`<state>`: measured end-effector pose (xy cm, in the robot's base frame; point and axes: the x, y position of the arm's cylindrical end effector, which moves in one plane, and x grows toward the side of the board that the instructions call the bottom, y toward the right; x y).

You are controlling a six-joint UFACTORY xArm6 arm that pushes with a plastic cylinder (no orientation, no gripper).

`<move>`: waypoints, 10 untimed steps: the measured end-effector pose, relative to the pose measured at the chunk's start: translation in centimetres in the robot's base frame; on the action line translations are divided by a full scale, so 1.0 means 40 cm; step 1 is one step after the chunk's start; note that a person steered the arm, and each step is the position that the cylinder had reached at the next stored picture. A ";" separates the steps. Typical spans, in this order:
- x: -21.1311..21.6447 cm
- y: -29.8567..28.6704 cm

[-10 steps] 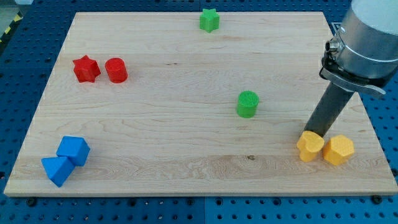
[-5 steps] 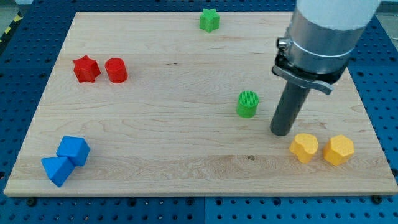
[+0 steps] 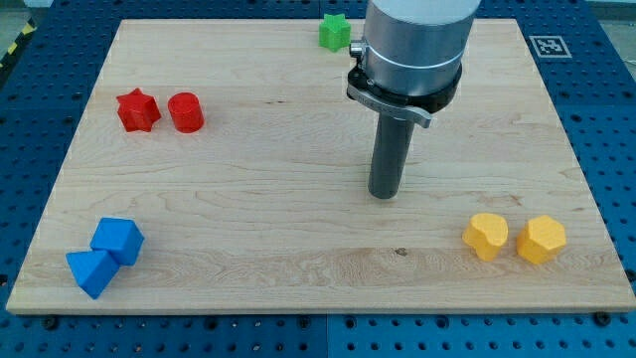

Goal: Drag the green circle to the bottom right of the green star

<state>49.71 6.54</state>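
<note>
Near mid-worktop [image 3: 298,259], my tip [image 3: 384,196] sits where the green circle should be; circle hidden behind rod, can't see it. Tool = bare rod, nothing held. Green star [image 3: 335,31] at view's top. Circle prob. light, rigid, slides easily; push low, centred.

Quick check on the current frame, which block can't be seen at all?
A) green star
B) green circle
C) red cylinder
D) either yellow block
B: the green circle shows nowhere; the rod, with my tip at mid-board, stands where it could hide it. The green star, red cylinder and both yellow blocks are in plain view.
</note>
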 end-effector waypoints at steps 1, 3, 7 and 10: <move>-0.026 0.000; -0.115 0.000; -0.184 0.056; -0.185 0.127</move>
<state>42.30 11.60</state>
